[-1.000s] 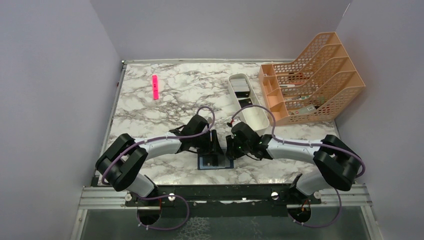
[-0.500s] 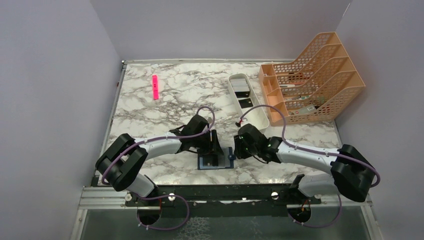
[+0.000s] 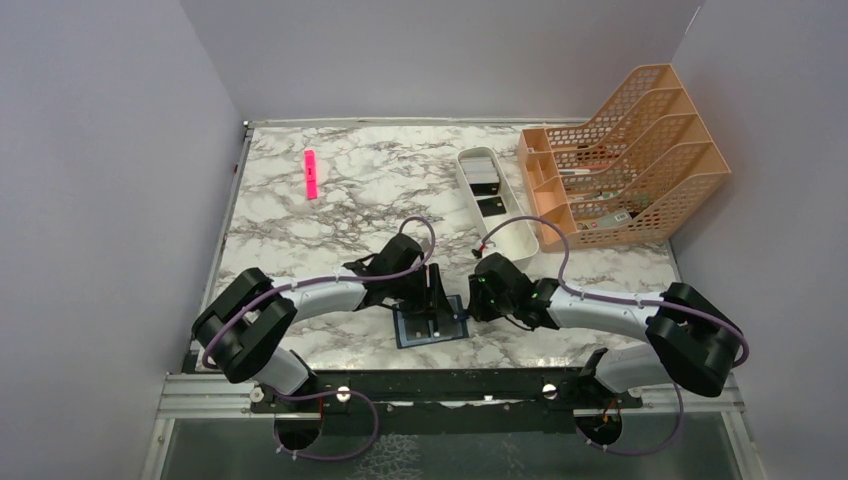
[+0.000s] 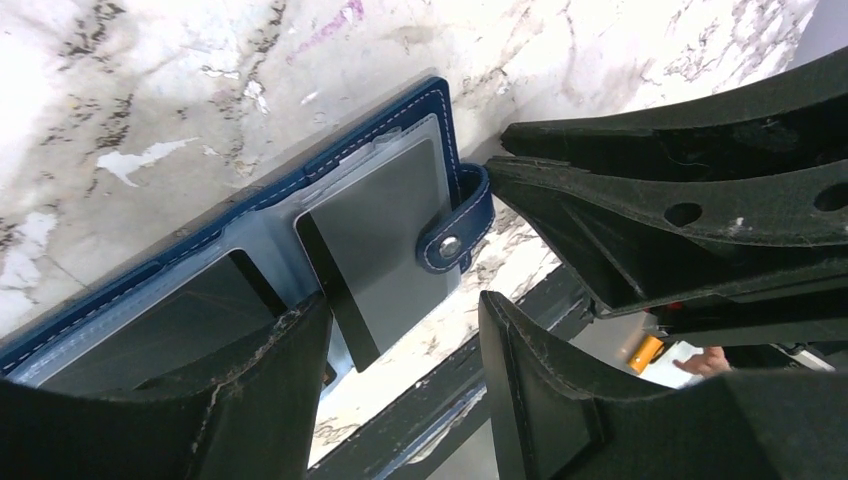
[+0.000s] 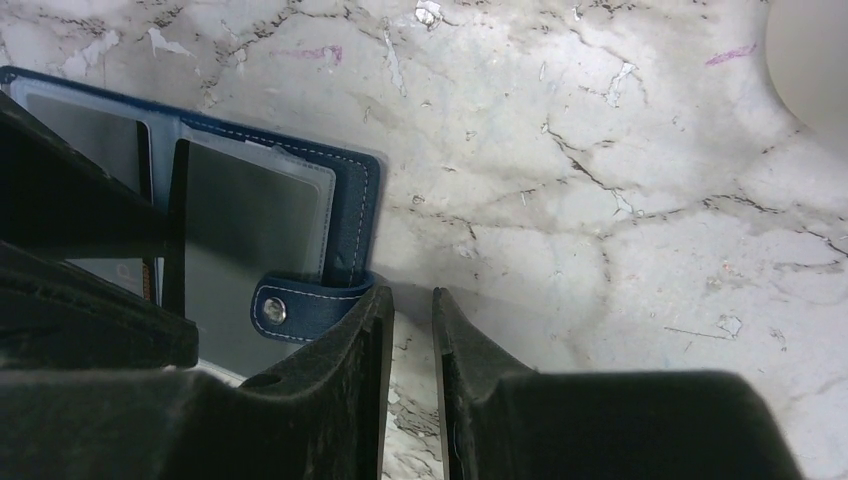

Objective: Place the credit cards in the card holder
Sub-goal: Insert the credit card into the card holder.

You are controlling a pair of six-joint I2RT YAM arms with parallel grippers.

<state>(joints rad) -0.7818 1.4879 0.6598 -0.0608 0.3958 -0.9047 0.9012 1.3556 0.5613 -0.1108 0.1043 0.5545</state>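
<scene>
Between your grippers, card holder (image 3: 415, 338) lies open, grey card (image 4: 375, 240) partly out of its tab-side pocket | left gripper (image 4: 400, 310) half open above, holding nothing | right gripper (image 5: 412, 300) barely open, empty, beside snap tab (image 5: 275, 310) | risk: your nudge skids holder, card slips out.

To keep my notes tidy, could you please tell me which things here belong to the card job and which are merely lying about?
Job: card holder, lying open; grey card in its sleeve; dark cards in the white tray.
Lying about: pink marker; orange file rack.
</scene>
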